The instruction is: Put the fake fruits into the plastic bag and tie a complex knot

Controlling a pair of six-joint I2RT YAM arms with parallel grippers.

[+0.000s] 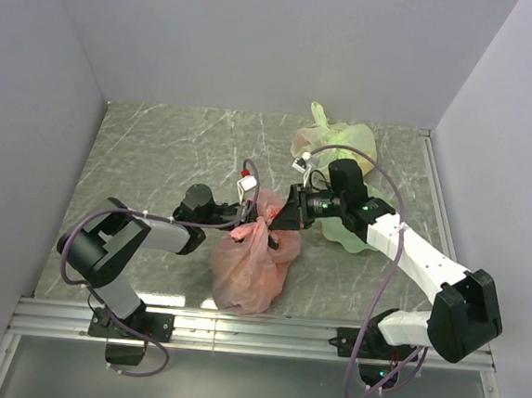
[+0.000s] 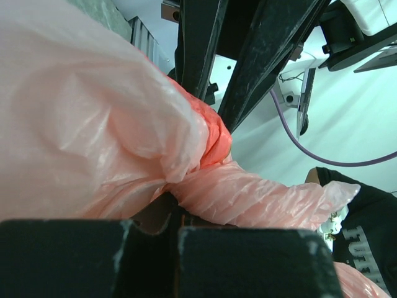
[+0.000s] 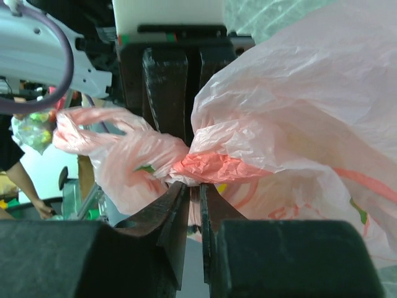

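The pink plastic bag [image 1: 253, 265] stands bulging at the table's near middle, its top gathered into a twisted neck [image 1: 262, 219]. My left gripper [image 1: 244, 218] comes from the left and is shut on the plastic at the neck. In the left wrist view [image 2: 173, 217] a twisted strand [image 2: 260, 195] runs out of it. My right gripper [image 1: 281, 217] comes from the right and is shut on the neck from the other side. In the right wrist view [image 3: 195, 189] its tips pinch just under the tight orange twist [image 3: 217, 166]. The fake fruits are hidden inside the bag.
A pale green-yellow knotted bag [image 1: 341, 142] lies at the back right. A pale green plate [image 1: 348, 240] shows partly under the right arm. Grey walls stand close on the left, back and right. A metal rail [image 1: 254, 333] runs along the near edge.
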